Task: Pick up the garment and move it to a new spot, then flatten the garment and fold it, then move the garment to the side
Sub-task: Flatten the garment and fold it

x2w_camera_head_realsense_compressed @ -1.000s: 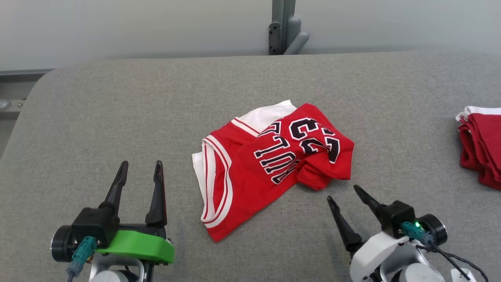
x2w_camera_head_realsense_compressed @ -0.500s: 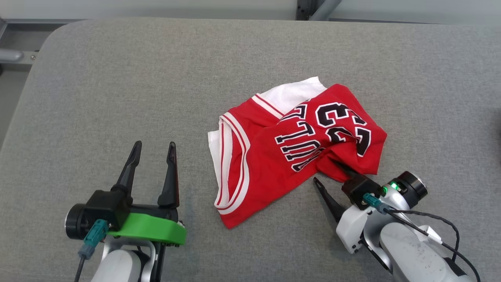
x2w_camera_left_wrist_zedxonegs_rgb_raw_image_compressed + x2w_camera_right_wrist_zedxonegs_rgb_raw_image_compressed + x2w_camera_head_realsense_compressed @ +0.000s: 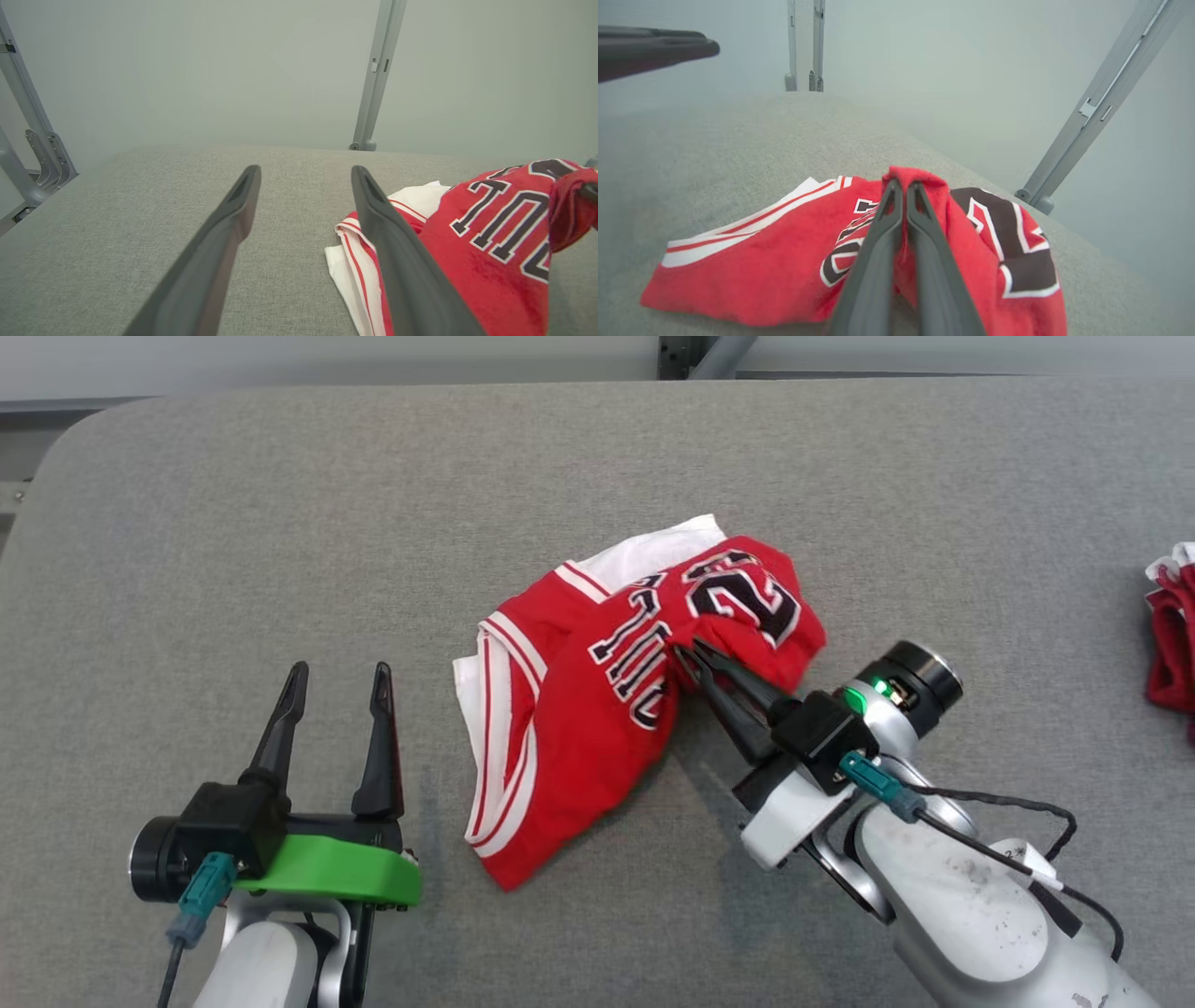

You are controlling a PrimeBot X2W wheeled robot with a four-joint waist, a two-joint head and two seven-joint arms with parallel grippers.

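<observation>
The garment is a crumpled red jersey with white trim and black lettering, lying mid-table on the grey cloth top. My right gripper is shut on a raised red fold at the garment's right side; the right wrist view shows the same pinch, right gripper closed on a peak of the garment. To the left of the garment, my left gripper stands open and apart from it. In the left wrist view, left gripper holds nothing and the garment lies to its right.
More red and white clothing lies at the table's right edge. The grey table has open room behind and to the left of the garment. A metal post stands behind the far edge.
My right gripper has reached forward into the garment's right side and shut on a fold, bunching the cloth leftward. The head camera shifted. The left gripper stays open in place.
</observation>
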